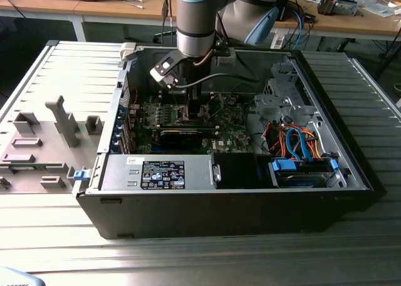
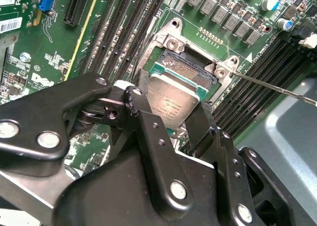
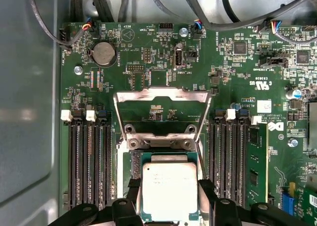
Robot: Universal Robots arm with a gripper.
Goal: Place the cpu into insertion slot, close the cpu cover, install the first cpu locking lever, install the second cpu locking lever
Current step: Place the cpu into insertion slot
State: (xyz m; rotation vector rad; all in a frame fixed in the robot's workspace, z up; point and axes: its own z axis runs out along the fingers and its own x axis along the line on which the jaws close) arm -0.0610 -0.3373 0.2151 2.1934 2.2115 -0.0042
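While over insertion slot (image 2: 193, 70), tool (image 2: 172, 118) around cpu (image 2: 171, 99).

My claw (image 3: 170, 194) clamps the cpu (image 2: 173, 99) just over the insertion slot (image 2: 193, 70); the room between them is open. The cpu cover (image 3: 161, 109) is swung up and bars one side of the slot. Low memory slot rows (image 3: 89, 161) flank two other sides, with one memory module (image 3: 257, 159) standing taller. A thin locking lever (image 2: 277, 88) slants out near one corner. In the exterior view the black expansion card (image 1: 182, 137) stands just beside my claw.
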